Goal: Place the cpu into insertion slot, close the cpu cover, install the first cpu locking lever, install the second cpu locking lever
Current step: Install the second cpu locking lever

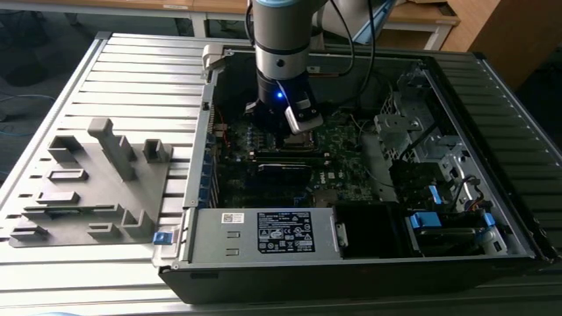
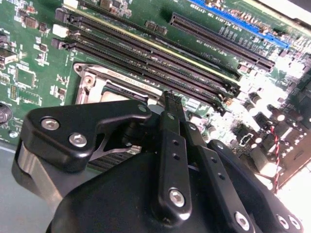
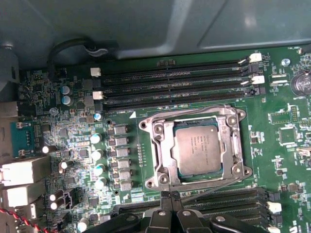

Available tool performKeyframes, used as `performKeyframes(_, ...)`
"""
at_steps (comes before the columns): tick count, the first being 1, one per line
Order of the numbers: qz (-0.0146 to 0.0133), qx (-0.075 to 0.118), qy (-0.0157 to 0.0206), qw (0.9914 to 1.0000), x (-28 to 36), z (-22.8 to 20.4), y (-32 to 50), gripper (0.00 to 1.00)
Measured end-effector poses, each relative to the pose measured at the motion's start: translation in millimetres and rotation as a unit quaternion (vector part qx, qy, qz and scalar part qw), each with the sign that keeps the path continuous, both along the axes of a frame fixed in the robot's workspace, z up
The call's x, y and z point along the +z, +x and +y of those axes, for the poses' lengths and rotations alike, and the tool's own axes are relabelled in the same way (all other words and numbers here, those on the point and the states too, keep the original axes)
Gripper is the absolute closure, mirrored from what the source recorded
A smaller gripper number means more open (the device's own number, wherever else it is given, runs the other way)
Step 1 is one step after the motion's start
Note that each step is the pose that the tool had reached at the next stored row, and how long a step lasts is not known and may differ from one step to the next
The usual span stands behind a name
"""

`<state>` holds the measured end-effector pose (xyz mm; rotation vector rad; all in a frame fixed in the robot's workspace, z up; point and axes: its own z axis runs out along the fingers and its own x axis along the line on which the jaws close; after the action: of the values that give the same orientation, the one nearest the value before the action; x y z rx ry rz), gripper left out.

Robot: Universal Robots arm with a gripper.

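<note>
The cpu (image 3: 197,145), a silver-grey square chip, lies flat in the insertion slot (image 3: 150,182) on the green motherboard. The cpu cover (image 3: 163,145), a thin silver frame, lies down around the chip with the chip's top showing through its window. A thin wire lever (image 3: 214,185) runs along the slot's side nearest my gripper (image 3: 171,195). The black fingers are shut together, their tips right at that side of the slot. In the second wrist view the fingers (image 2: 171,104) reach over the slot's rim (image 2: 92,82). In the exterior view my gripper (image 1: 294,135) hangs low inside the open computer case.
Long black memory slots (image 3: 170,85) run on both sides of the socket. Capacitors (image 3: 97,155) stand beside it. The labelled power supply (image 1: 263,234) fills the case's near wall, and a drive cage (image 1: 412,131) stands at the exterior view's right. A grey fixture block (image 1: 88,184) lies outside the case at the left.
</note>
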<state>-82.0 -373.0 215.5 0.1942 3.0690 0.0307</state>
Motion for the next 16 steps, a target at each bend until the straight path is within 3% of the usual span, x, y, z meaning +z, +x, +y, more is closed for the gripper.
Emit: performKeyframes(16, 0.0, 0.0, 0.0, 1.0, 1.4, -2.6, 0.4, 0.89)
